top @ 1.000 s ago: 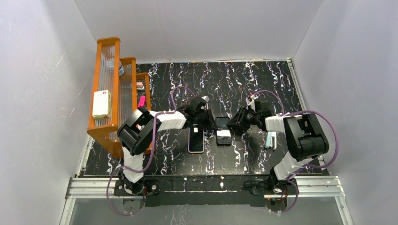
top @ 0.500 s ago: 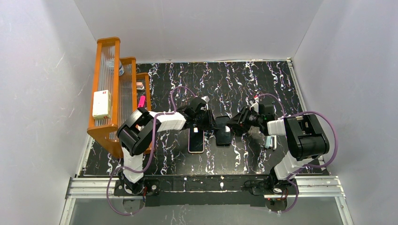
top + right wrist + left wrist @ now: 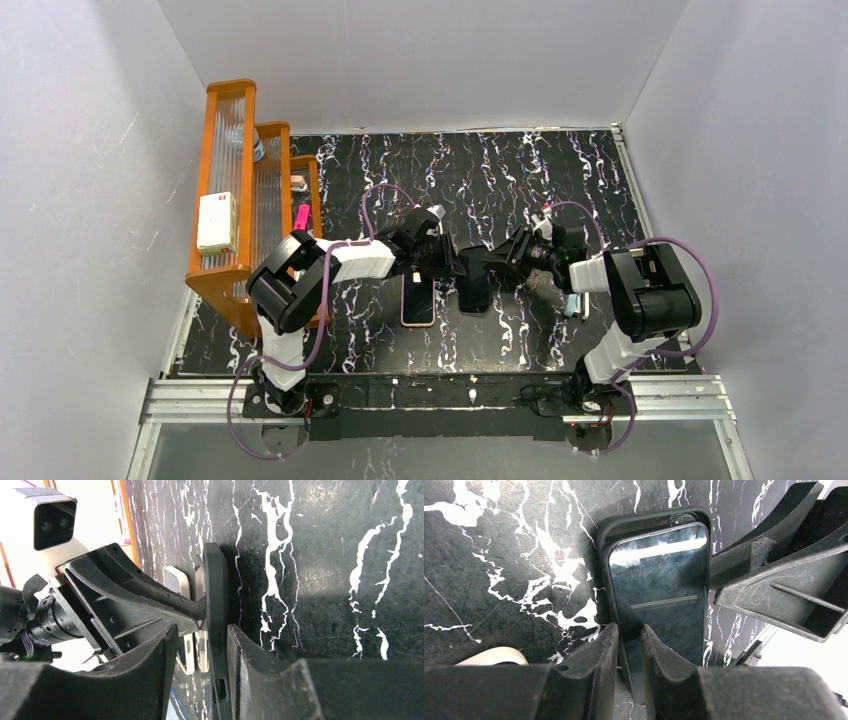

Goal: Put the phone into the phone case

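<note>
Two grippers: both at the phone [image 3: 474,298].
Left gripper [image 3: 630,630]: narrow jaws astride its edge; grip unclear.
Right gripper [image 3: 202,630]: jaws loosely apart round opposite edge.
Phone case [image 3: 418,324]: just under phone.

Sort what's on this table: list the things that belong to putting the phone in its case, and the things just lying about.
Belongs to the job:
- the phone, with a glossy black screen
- the phone case, black, lying under it

Just lying about:
- orange rack
- white box on the rack
- pink item in the rack
- small pale object by the right arm
</note>
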`<state>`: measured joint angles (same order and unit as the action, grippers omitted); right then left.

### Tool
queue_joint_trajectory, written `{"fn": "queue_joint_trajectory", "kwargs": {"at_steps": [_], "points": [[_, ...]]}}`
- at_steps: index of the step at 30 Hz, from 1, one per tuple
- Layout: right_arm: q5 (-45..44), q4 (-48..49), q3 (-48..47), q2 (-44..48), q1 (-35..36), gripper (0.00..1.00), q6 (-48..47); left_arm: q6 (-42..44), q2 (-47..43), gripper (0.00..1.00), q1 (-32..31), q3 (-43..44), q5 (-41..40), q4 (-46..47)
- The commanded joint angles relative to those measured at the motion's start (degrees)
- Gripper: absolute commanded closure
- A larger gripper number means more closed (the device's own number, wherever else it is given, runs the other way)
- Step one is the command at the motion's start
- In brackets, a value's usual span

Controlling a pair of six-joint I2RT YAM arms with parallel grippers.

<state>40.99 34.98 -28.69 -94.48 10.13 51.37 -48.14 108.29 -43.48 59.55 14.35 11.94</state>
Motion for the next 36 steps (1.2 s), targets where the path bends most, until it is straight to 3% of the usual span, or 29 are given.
{"fn": "queue_joint_trajectory", "kwargs": {"at_steps": [1,12,23,29,32,36], "points": [[8.58,0.64,-1.6,-0.62,1.67,0.52,0.81,1.37,2.06,0.8,-2.46,-1.67,-1.19,-3.07],[10.64,4.35,-1.4,-3.28,2.27,0.54,3.11,0.83,2.34,0.8,-2.47,-2.12,-0.67,-2.36],[9.92,3.03,-2.01,-4.66,2.39,0.65,1.37,1.5,0.23,0.8,-2.39,-3.96,-1.27,-1.97],[10.02,1.02,-2.88,-4.12,2.3,0.77,0.08,1.47,0.56,0.8,-2.39,-3.27,-0.35,-1.89],[10.69,-0.71,-3.97,-3.48,2.15,0.88,-1.44,1.86,-1.36,0.78,-2.32,-3.49,-1.55,-2.7],[12.1,-1.45,-4.21,-1.07,1.48,0.99,-1.98,3.18,-7.16,0.59,-1.2,-2.49,-2.27,-6.54]]}}
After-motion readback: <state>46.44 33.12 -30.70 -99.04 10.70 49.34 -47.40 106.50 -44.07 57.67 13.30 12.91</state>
